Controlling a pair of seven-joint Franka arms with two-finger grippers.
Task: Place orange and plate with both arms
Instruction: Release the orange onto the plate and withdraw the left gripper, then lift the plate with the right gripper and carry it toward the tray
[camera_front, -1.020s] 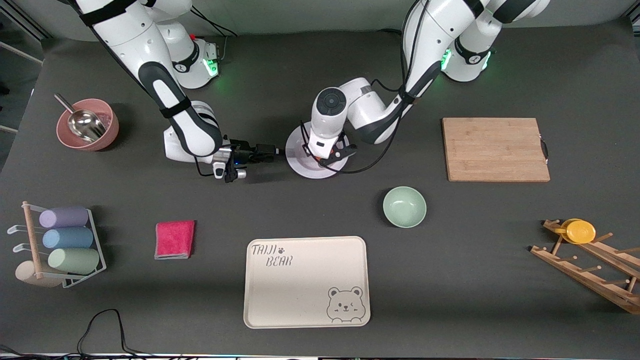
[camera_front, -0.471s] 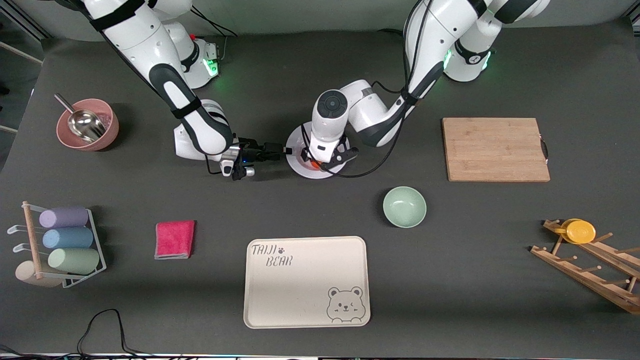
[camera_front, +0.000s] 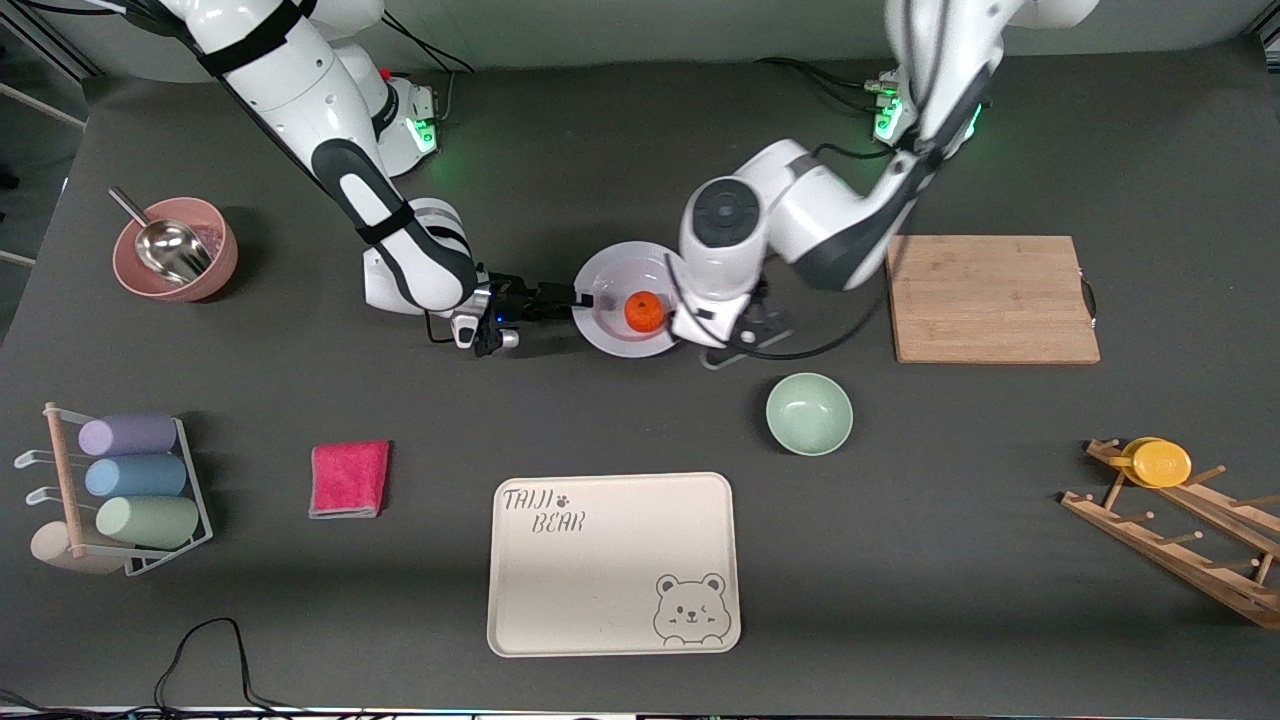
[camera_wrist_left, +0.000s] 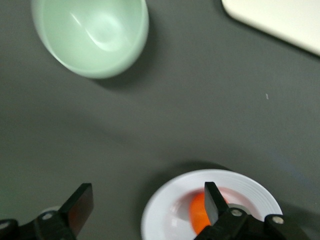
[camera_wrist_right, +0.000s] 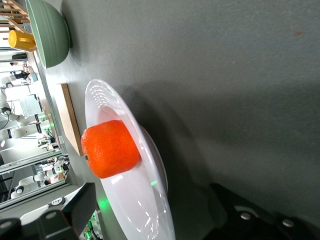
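dark table (camera_front: 250, 620), orange (camera_front: 644, 311) on plate (camera_front: 610, 340) (left pincer (camera_wrist_left: 145, 212) open)

Even, bright overhead light fills the front view, and the dark bench (camera_front: 1000, 600) takes only soft, short shadows beside each thing. The plate (camera_front: 610, 335) shows mild glare on its rim. Green lamps glow at both arm bases. The left wrist view is blurred, the bowl (camera_wrist_left: 92, 35) washed out. The right wrist view is sharper, the orange (camera_wrist_right: 110, 148) vivid, with bright clutter at its edge.
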